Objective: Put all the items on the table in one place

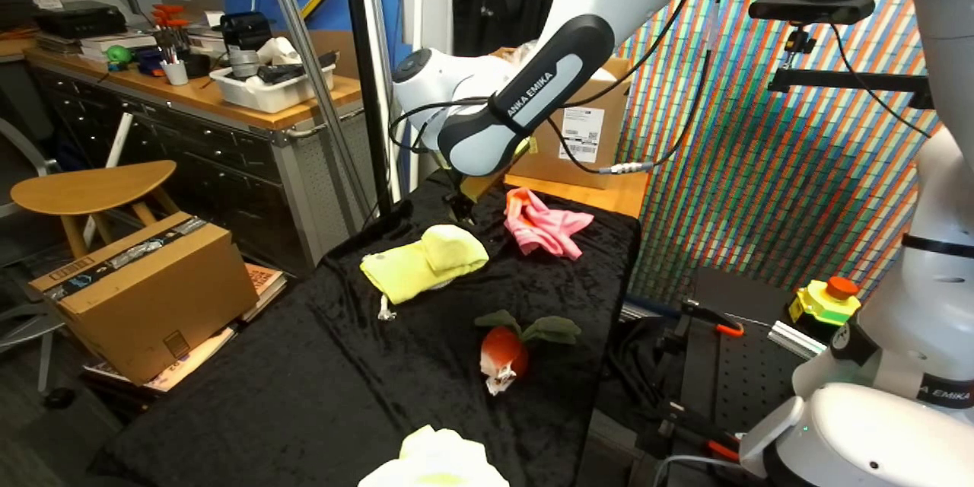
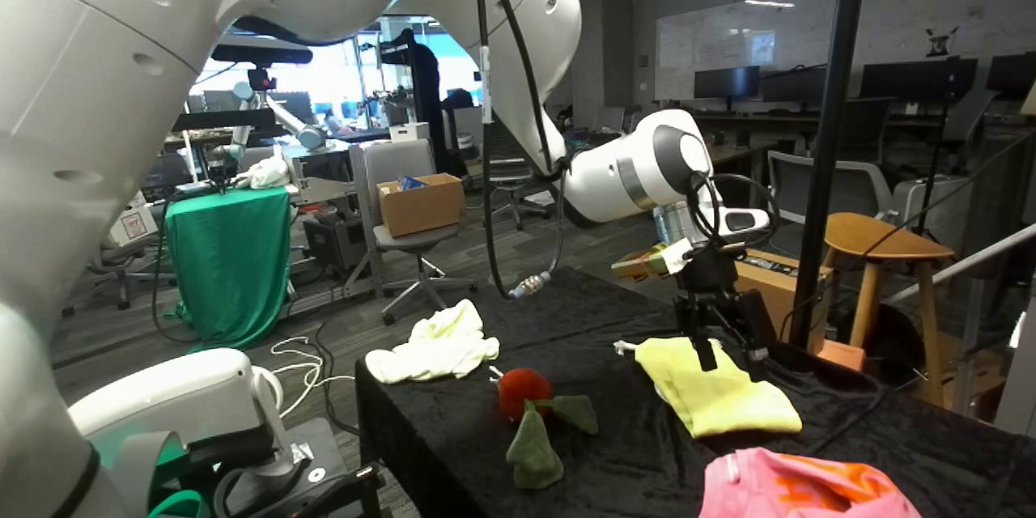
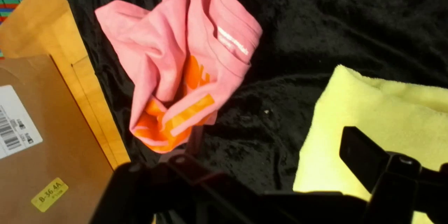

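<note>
Likely pre-grasp: pink cloth (image 1: 546, 225), yellow cloth (image 1: 424, 262), white cloth (image 2: 441, 346), leafy red item (image 1: 508, 354) lie apart on worktop (image 1: 304, 388). End effector (image 2: 732, 367) empty, jaws spread, near yellow cloth. Next, presumably: align, lower, grip.

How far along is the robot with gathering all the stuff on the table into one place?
Done: little, it seems. A white tip shows at the edge of the folded yellow cloth, but whether another item lies beneath is hidden.
In hand: nothing visible; the gripper hangs open near that cloth.
Left: the pink garment, leafy red toy and pale cloth lie separately on the black cover, so gathering them probably remains.
</note>
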Available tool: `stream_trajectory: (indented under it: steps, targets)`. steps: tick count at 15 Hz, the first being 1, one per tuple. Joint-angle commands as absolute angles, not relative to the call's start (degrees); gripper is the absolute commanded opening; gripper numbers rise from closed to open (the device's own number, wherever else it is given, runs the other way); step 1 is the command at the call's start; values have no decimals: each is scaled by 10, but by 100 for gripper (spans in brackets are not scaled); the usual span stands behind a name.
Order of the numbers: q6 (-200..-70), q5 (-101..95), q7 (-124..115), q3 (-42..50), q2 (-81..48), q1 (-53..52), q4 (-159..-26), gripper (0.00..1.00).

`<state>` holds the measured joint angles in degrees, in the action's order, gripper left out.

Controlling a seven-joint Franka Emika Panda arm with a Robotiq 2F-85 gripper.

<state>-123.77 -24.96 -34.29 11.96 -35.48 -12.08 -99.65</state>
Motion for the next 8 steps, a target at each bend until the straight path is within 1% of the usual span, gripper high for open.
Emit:
stream_trajectory:
  steps: [1,8]
  targets:
    - [-1235,-218,-351,112,-322,-92,-1042,100]
    - [-1259,-170,-369,122,-340,-47,-1066,100]
